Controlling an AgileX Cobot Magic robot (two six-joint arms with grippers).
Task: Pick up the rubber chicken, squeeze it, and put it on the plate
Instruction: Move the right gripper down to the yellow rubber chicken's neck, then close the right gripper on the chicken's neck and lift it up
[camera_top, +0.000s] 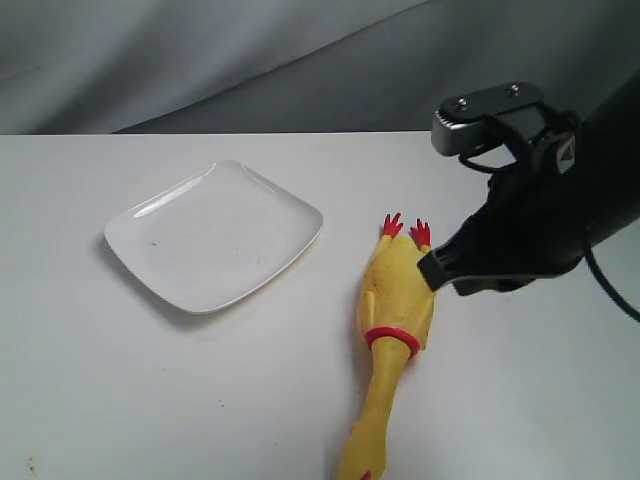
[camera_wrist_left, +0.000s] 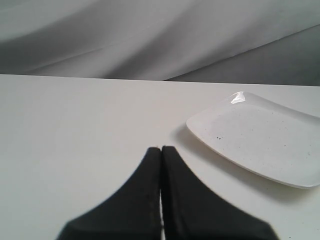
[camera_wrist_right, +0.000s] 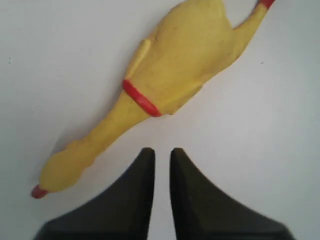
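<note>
The long yellow rubber chicken (camera_top: 393, 300) is found on the white bench (camera_top: 150, 400), near the glossy white square plate (camera_top: 215, 250). The right hand (camera_wrist_right: 162, 150) is parted only narrowly and nothing is pinched. It should be spread wider, then lowered across the thick body.

We see: exterior view high, looking down at counter (camera_top: 120, 400); left wrist low, near, shares plate (camera_top: 215, 240); right wrist overhead, shares rubber chicken (camera_top: 395, 290).

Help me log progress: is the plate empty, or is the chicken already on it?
Empty. The plate shows only bare white surface with tiny specks; the chicken lies on the table beside it, not touching.
</note>
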